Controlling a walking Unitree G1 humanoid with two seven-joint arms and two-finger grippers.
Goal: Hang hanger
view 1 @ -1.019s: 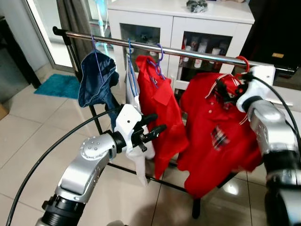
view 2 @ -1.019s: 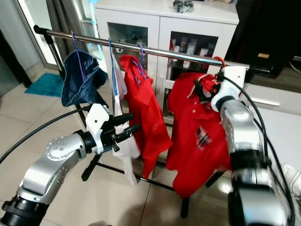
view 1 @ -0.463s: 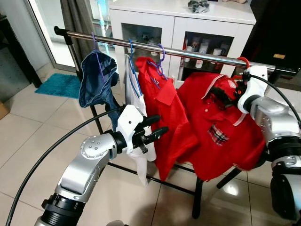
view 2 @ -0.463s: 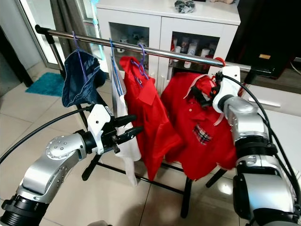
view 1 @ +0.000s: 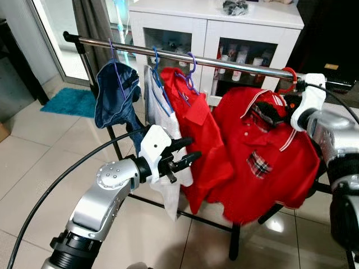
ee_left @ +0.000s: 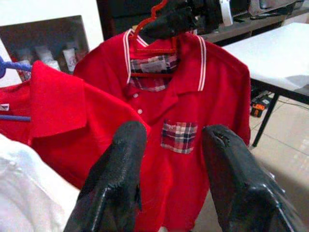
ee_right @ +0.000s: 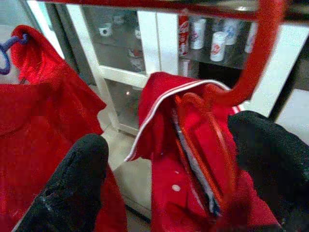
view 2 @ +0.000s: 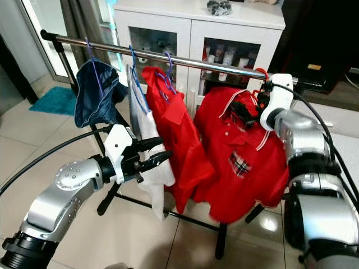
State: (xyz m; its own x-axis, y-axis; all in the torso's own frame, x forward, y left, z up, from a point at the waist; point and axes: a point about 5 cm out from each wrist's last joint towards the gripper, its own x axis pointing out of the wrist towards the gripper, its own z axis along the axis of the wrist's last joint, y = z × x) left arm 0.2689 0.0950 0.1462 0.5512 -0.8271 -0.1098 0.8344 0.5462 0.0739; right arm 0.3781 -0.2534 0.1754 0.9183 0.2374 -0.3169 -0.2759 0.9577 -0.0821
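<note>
A red polo shirt (view 1: 263,162) with a plaid pocket hangs on a red hanger (view 1: 289,73), whose hook sits over the metal rail (view 1: 224,60) near its right end. My right gripper (view 1: 272,112) is at the shirt's collar just under the rail. In the right wrist view its fingers (ee_right: 77,183) stand open on either side of the hanger's neck (ee_right: 227,96). My left gripper (view 1: 188,150) is open and holds nothing, lower down in front of the white garment (view 1: 165,123), pointing at the polo (ee_left: 178,96).
On the rail to the left hang a blue denim piece (view 1: 115,95) and a second red shirt (view 1: 196,129) on purple and blue hangers. A white glass-door cabinet (view 1: 213,22) stands behind. The rack's black leg (view 1: 235,246) rests on the tiled floor, with a blue mat (view 1: 70,101) far left.
My right gripper has stayed about where it was, just under the rail. The red polo swung left and has swung back under the hook. The left arm has stayed put.
</note>
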